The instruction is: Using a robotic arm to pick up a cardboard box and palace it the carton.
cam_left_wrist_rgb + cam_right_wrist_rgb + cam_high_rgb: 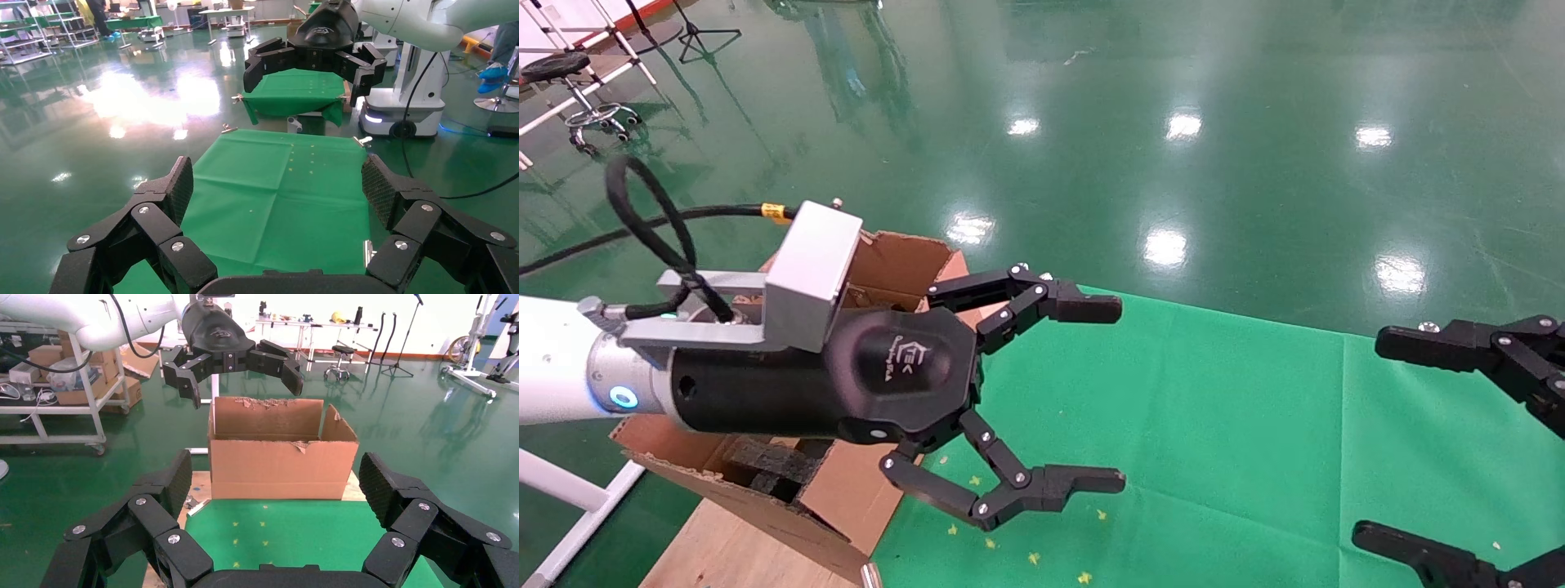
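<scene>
White-sleeved left gripper (1120,394), jaws wide and empty, above the large ragged brown carton (846,490); black right gripper (1369,441) likewise wide.

The left gripper (1120,394) hangs above the carton's (903,261) near edge on its white-sleeved arm (552,359), fingers (1083,309) spread wide and empty. The right gripper (1369,441), well apart from the carton, is spread too.
</scene>
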Available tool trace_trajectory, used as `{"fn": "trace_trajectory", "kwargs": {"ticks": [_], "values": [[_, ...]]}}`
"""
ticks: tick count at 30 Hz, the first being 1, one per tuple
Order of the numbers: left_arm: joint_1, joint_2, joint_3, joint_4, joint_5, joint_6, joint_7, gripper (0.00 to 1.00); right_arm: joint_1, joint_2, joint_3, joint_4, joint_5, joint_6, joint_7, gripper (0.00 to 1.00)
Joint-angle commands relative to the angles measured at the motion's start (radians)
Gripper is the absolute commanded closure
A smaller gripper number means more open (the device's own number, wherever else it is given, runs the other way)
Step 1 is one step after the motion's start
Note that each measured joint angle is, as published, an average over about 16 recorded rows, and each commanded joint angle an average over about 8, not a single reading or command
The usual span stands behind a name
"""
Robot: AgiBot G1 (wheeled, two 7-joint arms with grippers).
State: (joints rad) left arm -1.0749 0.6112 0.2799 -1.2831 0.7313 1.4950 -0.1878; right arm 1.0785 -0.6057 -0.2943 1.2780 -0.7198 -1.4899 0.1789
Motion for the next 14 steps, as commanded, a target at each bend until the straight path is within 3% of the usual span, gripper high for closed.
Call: {"fn": "trace_trajectory", "kwargs": {"ticks": [1,14], "values": [[0.000,0.000,0.000,0.000,0.000,0.000,0.000,0.00,0.000,0.000,0.000,0.000,0.000,0.000,0.000,0.00],[0.000,0.000,0.000,0.000,0.000,0.000,0.000,0.00,0.000,0.000,0.000,0.000,0.000,0.000,0.000,0.00]]}}
